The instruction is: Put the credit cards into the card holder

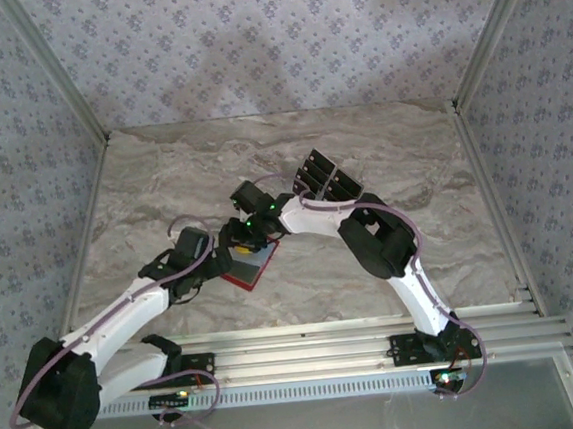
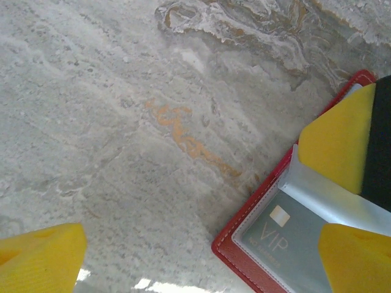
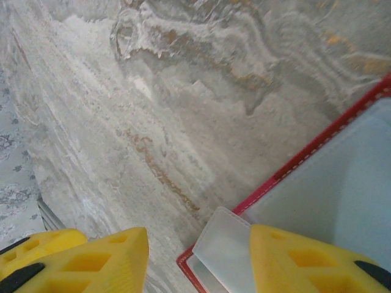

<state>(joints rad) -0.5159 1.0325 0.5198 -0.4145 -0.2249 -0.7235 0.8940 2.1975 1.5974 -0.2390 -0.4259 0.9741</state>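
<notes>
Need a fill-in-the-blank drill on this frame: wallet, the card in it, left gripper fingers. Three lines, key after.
The card holder lies open on the table and has a ___ border.
The card under its clear sleeve carries the letters ___.
The left gripper stands with its jaws wide apart, and its fingers are ___ in colour.
Missing words: red; VIP; yellow.

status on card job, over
Left hand open, right hand part open, both at card holder. It lies open, VIP card sleeved. Credit cards fanned behind, nothing blocking.
</notes>
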